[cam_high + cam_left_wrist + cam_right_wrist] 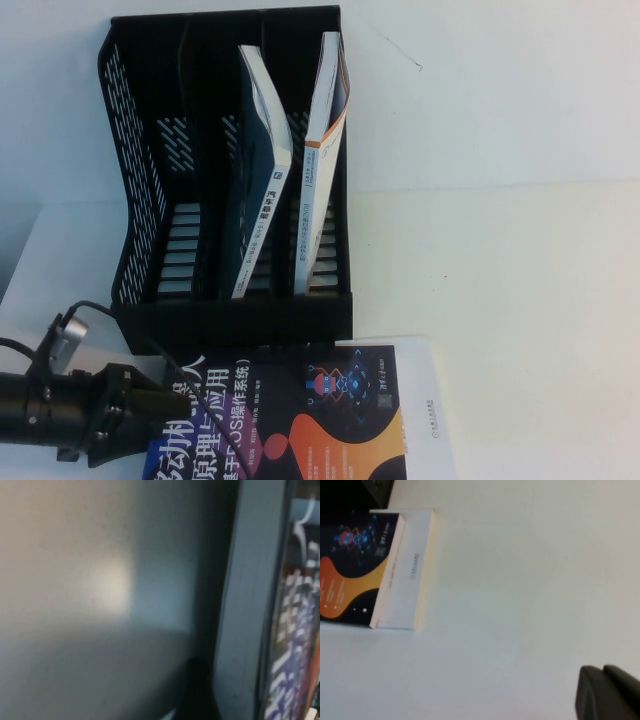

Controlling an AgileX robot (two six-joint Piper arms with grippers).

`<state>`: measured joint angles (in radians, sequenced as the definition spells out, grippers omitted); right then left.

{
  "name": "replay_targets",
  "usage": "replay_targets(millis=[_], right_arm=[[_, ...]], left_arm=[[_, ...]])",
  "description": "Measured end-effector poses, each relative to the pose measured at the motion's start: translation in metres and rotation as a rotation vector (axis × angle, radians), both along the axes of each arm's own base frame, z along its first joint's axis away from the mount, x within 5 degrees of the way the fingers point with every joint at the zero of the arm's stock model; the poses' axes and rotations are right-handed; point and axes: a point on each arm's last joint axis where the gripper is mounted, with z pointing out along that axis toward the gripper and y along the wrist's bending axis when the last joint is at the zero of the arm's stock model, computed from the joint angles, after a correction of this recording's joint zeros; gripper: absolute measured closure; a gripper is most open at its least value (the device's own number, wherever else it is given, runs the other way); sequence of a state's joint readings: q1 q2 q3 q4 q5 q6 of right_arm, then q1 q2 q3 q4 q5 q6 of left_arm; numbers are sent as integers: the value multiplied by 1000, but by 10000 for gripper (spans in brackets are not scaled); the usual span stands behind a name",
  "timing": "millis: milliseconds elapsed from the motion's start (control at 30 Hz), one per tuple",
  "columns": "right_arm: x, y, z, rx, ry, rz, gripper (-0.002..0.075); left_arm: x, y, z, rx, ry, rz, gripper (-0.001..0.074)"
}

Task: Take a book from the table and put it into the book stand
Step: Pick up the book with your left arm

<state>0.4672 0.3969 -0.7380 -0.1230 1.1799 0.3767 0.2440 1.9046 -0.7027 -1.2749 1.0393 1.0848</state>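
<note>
The black-covered book (330,420) with white title and orange swirl lies at the near edge of the white table (520,250), just in front of the black book stand (130,200). A second, white book under it shows on the right. My left gripper (165,405) reaches in from the left and is open at the book's left edge. The left wrist view shows the book's edge and cover (295,630) very close. My right gripper (607,692) is out of the high view. It hovers shut and empty over bare table, away from the book (350,565).
The stand's left slot is empty. A dark teal book (262,170) stands in the middle slot and a white-and-grey book (325,120) leans in the right slot. Bare table (520,580) lies to the right of the stand.
</note>
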Motion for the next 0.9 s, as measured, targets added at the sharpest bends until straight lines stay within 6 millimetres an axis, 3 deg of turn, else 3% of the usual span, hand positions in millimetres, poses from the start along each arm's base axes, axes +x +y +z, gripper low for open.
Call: replay_targets(millis=[133, 433, 700, 900], right_arm=[[1, 2, 1, 23, -12, 9, 721], [1, 3, 0, 30, -17, 13, 721], [4, 9, 3, 98, -51, 37, 721], [12, 24, -13, 211, -53, 97, 721]], left_arm=[[1, -10, -3, 26, 19, -13, 237], [2, -11, -2, 23, 23, -5, 253], [2, -10, -4, 49, 23, -6, 404], [2, -10, -5, 60, 22, -6, 566]])
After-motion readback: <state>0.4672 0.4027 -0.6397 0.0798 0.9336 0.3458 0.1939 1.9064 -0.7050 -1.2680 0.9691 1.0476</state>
